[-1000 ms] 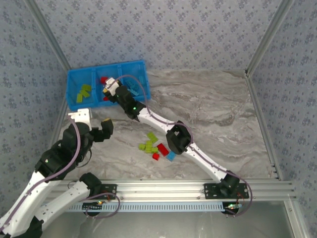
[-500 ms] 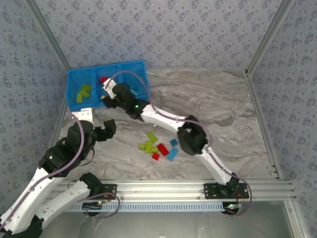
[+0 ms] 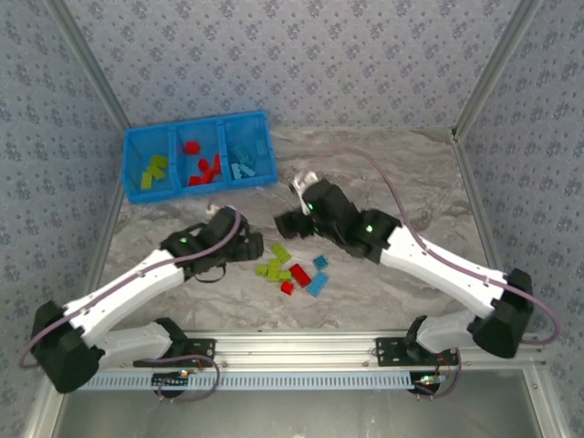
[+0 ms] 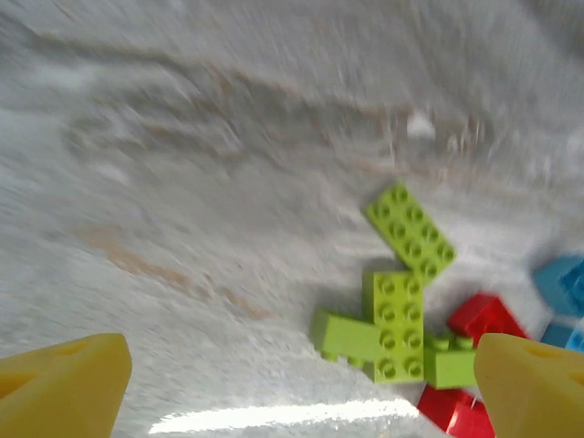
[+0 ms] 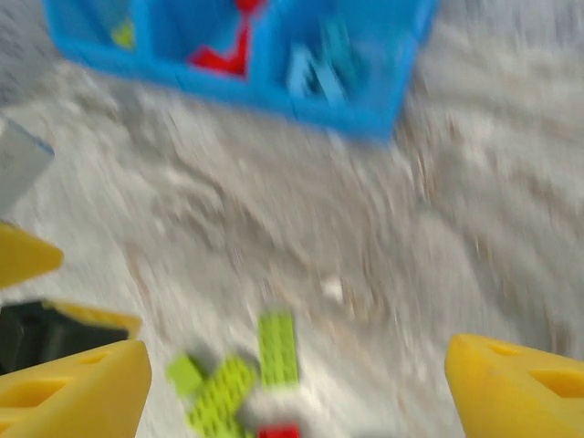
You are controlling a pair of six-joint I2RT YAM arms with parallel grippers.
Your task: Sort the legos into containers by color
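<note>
Change seen from above: the right arm [image 3: 438, 265] is no longer over the bin [image 3: 137, 146], whose compartments hold green, red and blue legos [image 3: 203, 172]. It and the left arm [image 3: 137, 283] now meet at the loose pile [image 3: 290, 272] in front of the bin.

Left wrist: the left jaws are spread and empty, with green bricks [image 4: 394, 324] below.

Right wrist: the right jaws are spread and empty.

I judge that a drop is finished and the next pick starts.

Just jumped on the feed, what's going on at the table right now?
The robot is sorting lego bricks by colour into the blue bin: green bricks sit in its left compartment, red bricks in the middle, light blue bricks on the right. A mixed pile lies loose on the table. The left gripper and right gripper both hang open and empty near that pile.
</note>
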